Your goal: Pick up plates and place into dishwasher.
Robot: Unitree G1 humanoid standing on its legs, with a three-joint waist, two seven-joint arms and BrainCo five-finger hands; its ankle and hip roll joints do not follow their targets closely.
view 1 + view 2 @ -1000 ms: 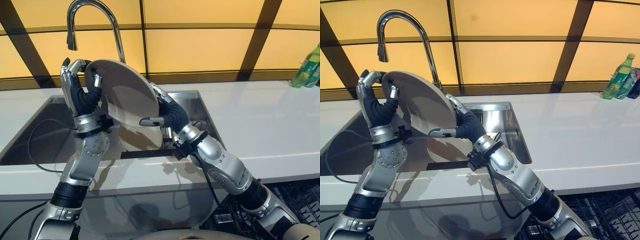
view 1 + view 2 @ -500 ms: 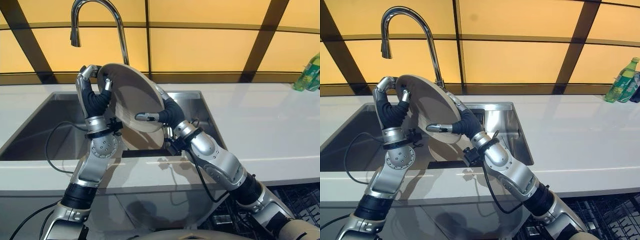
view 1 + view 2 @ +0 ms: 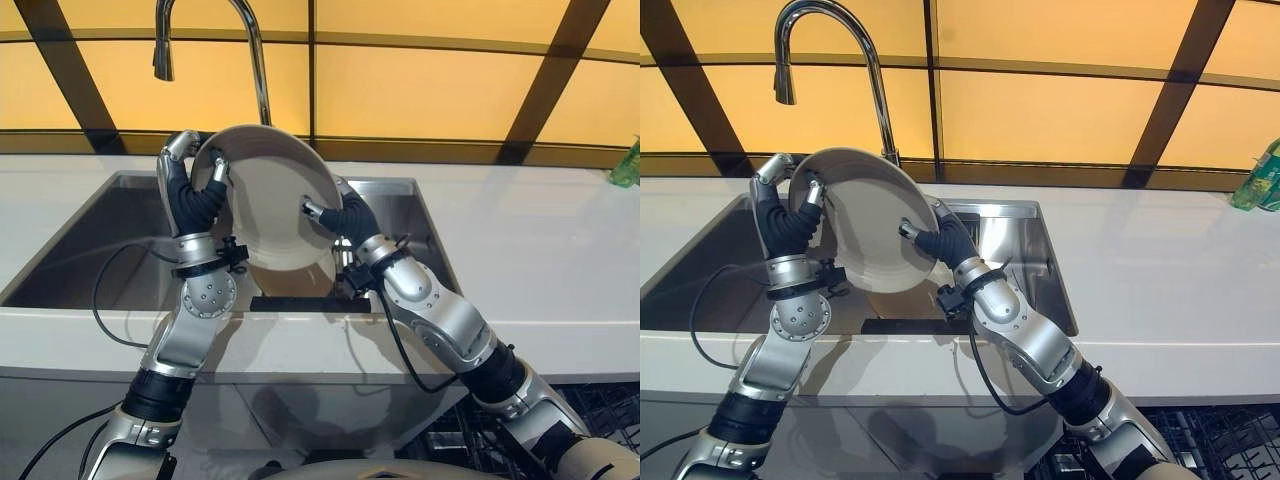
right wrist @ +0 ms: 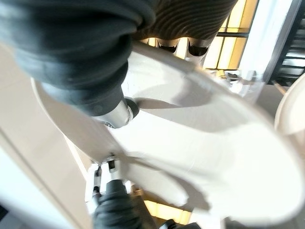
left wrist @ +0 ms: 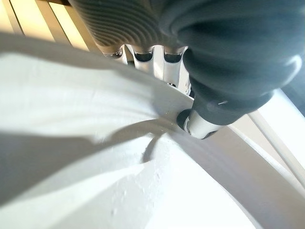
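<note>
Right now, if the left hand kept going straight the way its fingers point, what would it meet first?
Probably the curved chrome faucet. The left hand, curled on the round white plate, points up and back over the steel sink; depth is unclear.

Lighting's warm, mostly coming off the glowing amber panels [image 3: 420,90] behind the faucet [image 3: 830,60]. The white bench [image 3: 540,240] is bright, a bit blown out. Soft shadows fall beneath the arms and inside the sink [image 3: 700,270]. Wrist views are blurry up close; the plate [image 5: 143,181] looks washed out, probably overexposed.
</note>
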